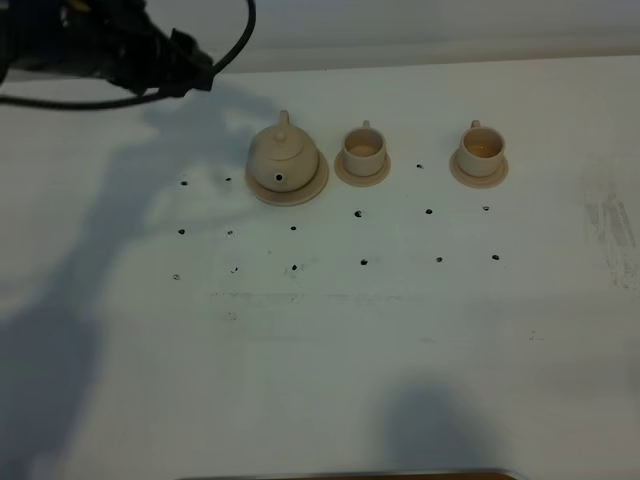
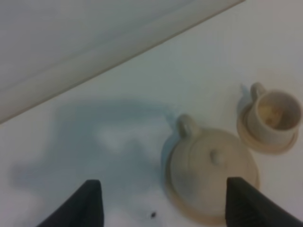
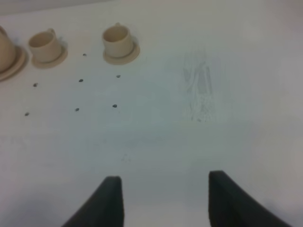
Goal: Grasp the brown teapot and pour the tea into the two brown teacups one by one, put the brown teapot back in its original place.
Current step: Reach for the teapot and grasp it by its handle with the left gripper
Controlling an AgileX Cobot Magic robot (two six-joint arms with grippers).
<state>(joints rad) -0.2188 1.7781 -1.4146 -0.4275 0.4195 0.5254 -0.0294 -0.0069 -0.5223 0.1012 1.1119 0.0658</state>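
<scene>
The brown teapot [image 1: 284, 158] stands upright, lid on, on its wide saucer [image 1: 314, 187], the original place, at the back centre-left of the table. The two brown teacups [image 1: 363, 152] [image 1: 481, 150] stand on their small saucers to its right. My left arm [image 1: 120, 45] hangs at the back left, away from the pot. The left gripper [image 2: 163, 182] is open and empty above and behind the teapot [image 2: 213, 168], with the nearer cup [image 2: 273, 116] beside it. My right gripper [image 3: 165, 177] is open and empty over bare table, far from the cups [image 3: 45, 46] [image 3: 117, 41].
The white table [image 1: 320, 360] carries rows of small dark dots [image 1: 362, 262] in front of the tea set. A scuffed grey patch [image 1: 612, 228] marks the right side. A black cable [image 1: 235, 45] loops at the back left. The table's far edge [image 2: 118, 52] runs behind the pot.
</scene>
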